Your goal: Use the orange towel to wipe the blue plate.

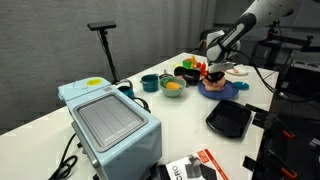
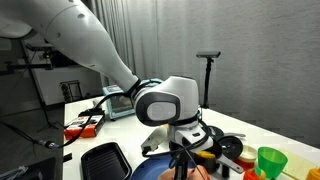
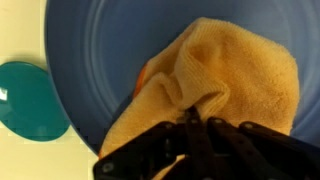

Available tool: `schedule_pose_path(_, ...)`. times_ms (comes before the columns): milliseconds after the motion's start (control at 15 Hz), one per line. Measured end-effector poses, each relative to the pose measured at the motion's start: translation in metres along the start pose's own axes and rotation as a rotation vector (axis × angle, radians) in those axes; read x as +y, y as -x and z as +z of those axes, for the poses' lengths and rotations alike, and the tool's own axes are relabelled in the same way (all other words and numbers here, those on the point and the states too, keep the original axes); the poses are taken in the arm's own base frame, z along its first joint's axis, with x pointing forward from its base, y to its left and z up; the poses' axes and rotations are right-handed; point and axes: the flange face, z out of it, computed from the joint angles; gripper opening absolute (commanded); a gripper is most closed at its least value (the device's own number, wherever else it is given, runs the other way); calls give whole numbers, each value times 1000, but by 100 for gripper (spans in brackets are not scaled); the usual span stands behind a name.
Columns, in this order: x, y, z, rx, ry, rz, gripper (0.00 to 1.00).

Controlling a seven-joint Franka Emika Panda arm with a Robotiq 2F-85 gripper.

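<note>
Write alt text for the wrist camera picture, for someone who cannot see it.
Close-up looking down: the gripper, dark and entering from the bottom edge, pinches a crumpled orange towel lying on a blue plate that fills most of the frame. A round teal object sits beside the plate at the left edge, on a pale table.

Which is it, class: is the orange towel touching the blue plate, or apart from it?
Touching. The wrist view shows the orange towel lying bunched on the blue plate, with no gap visible.
</note>
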Motion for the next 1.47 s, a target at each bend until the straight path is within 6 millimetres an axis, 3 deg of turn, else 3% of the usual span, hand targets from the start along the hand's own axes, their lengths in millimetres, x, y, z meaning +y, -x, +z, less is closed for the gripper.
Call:
schedule_pose_path(467, -51, 21, -10, 8, -70, -127, 1)
schedule_pose_path(733, -68, 41, -13, -75, -63, -291, 1)
schedule_pose_path(1067, -60, 61, -7, -217, 41, -430, 1)
schedule_pose_path(1467, -38, 53, 3, -190, 189, -417, 1)
